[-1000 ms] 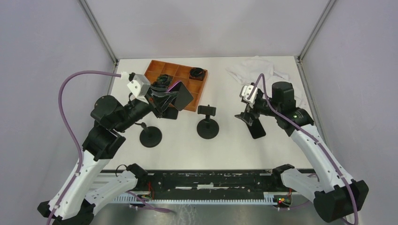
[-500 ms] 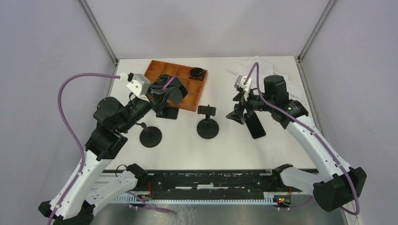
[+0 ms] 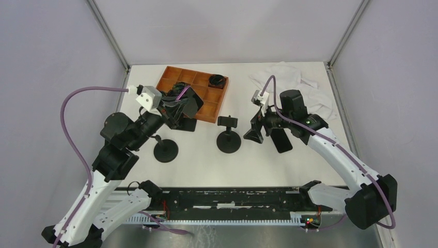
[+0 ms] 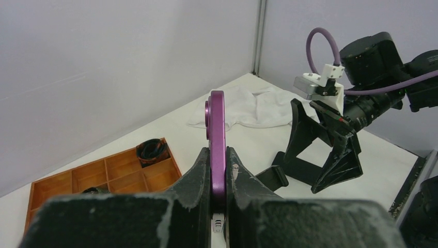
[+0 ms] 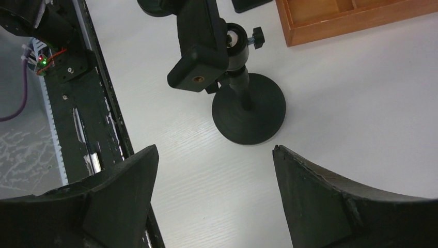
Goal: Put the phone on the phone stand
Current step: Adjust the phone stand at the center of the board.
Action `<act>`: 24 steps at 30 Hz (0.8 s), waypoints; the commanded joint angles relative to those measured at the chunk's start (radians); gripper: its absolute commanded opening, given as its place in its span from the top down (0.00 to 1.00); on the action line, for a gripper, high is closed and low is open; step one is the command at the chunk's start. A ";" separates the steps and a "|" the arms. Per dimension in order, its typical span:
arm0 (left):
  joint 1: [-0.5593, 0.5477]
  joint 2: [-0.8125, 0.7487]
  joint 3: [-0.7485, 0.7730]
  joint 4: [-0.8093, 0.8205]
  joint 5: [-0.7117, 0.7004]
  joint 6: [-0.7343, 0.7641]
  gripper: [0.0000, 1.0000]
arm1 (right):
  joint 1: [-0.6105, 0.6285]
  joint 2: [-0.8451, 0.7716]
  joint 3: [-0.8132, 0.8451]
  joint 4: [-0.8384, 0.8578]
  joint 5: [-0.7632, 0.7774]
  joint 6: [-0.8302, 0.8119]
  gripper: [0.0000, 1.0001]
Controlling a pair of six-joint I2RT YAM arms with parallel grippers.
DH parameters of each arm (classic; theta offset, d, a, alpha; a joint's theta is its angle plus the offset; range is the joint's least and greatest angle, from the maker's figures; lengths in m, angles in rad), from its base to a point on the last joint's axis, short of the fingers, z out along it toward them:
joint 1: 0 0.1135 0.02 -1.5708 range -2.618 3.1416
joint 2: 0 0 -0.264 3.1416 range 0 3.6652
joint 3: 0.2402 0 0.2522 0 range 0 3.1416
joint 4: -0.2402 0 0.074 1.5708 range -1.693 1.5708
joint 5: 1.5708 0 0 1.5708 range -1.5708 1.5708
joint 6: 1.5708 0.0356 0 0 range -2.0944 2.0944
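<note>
My left gripper (image 3: pixel 180 107) is shut on a purple phone (image 3: pixel 189 98), held up off the table over the near edge of the wooden tray. In the left wrist view the phone (image 4: pixel 217 129) stands edge-on between the fingers (image 4: pixel 192 178). The black phone stand (image 3: pixel 228 135) is at mid-table, its clamp head (image 3: pixel 227 121) on top of a round base. My right gripper (image 3: pixel 255 130) hangs open just right of that stand. In the right wrist view the stand (image 5: pixel 245 106) lies ahead of the spread fingers (image 5: pixel 121 199), with nothing between them.
An orange wooden tray (image 3: pixel 202 89) with compartments sits at the back left. A second black stand (image 3: pixel 166 150) is left of the middle one. A black phone (image 3: pixel 282 140) lies flat under my right arm. A white cloth (image 3: pixel 297 78) is bunched at the back right.
My right gripper has swung left from over the flat black phone toward the middle stand, its jaws narrowing slightly. My left gripper with the purple phone has shifted slightly left and back.
</note>
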 commanded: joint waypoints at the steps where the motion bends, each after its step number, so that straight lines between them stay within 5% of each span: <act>1: 0.006 -0.025 0.016 0.079 -0.012 0.015 0.98 | 0.011 0.011 0.002 0.105 -0.018 0.119 0.13; 15: 0.006 -0.038 0.023 0.073 0.002 -0.039 0.98 | 0.070 0.132 0.100 0.175 -0.014 0.262 0.15; 24: 0.006 -0.049 0.029 0.045 0.005 -0.042 0.98 | 0.071 0.189 0.170 0.197 -0.067 0.270 0.40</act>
